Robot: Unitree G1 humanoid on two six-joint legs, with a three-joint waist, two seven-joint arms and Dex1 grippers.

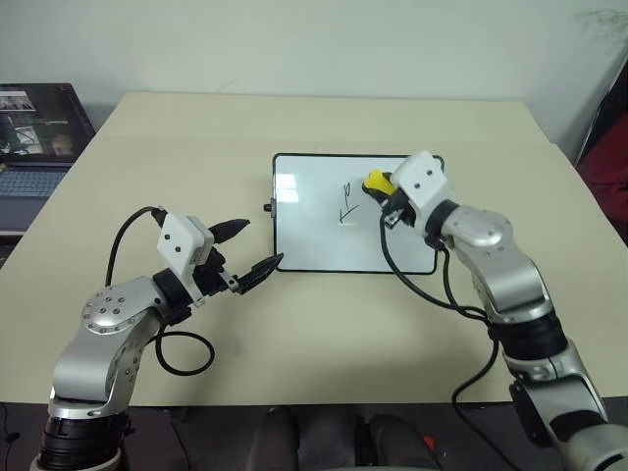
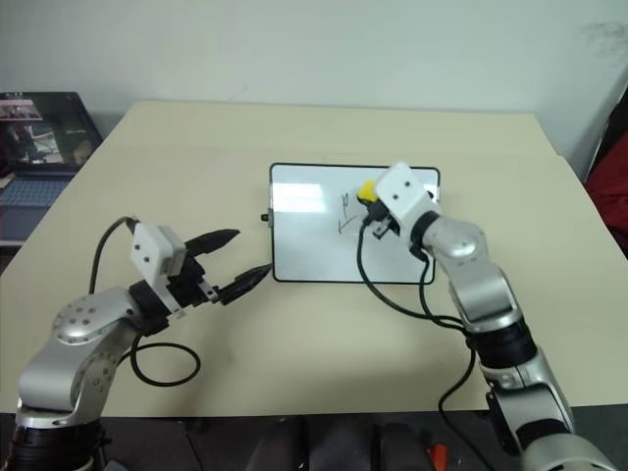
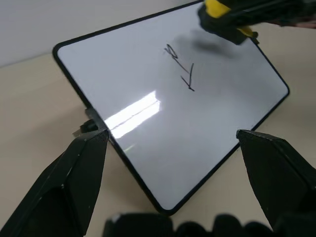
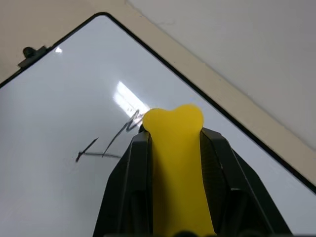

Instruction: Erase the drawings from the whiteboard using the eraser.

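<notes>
Eraser point(image 4: 175, 163): small, light, seemingly soft yellow block, pinched at its sides by the closed right gripper point(image 1: 385, 201) over the whiteboard point(image 1: 314, 235), beside the drawings point(image 1: 345, 203); left gripper point(image 1: 245, 250) held open at the whiteboard's near-left corner.

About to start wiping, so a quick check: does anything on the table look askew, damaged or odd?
Nothing stands out. The whiteboard lies flat and square on the table, drawings intact, eraser clamped straight in the right gripper.
</notes>
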